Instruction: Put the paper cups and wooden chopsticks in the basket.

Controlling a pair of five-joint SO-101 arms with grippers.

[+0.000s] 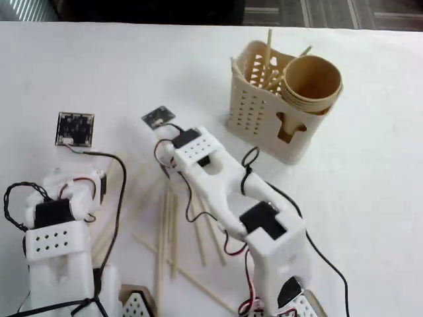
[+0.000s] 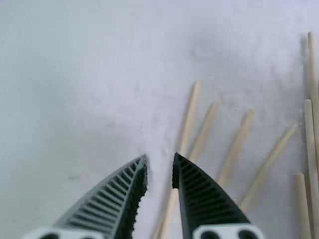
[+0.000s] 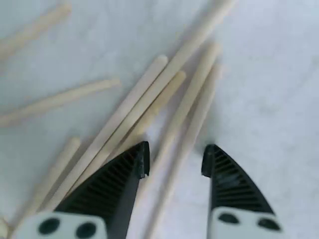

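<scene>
We held the right claw (image 3: 175, 154) half open, empty, astride two wooden chopsticks (image 3: 187, 109), ready to pinch. Our left claw (image 2: 160, 159) hung slightly open, empty

Bright, even light, perhaps overhead; soft shadows.

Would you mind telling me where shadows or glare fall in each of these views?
High view: even light, the white table bright but without hard glare, the basket throwing a faint shadow at its base. Left wrist view: a dim shadow under the left gripper. Right wrist view: the wooden chopsticks cast thin, soft shadows.
</scene>
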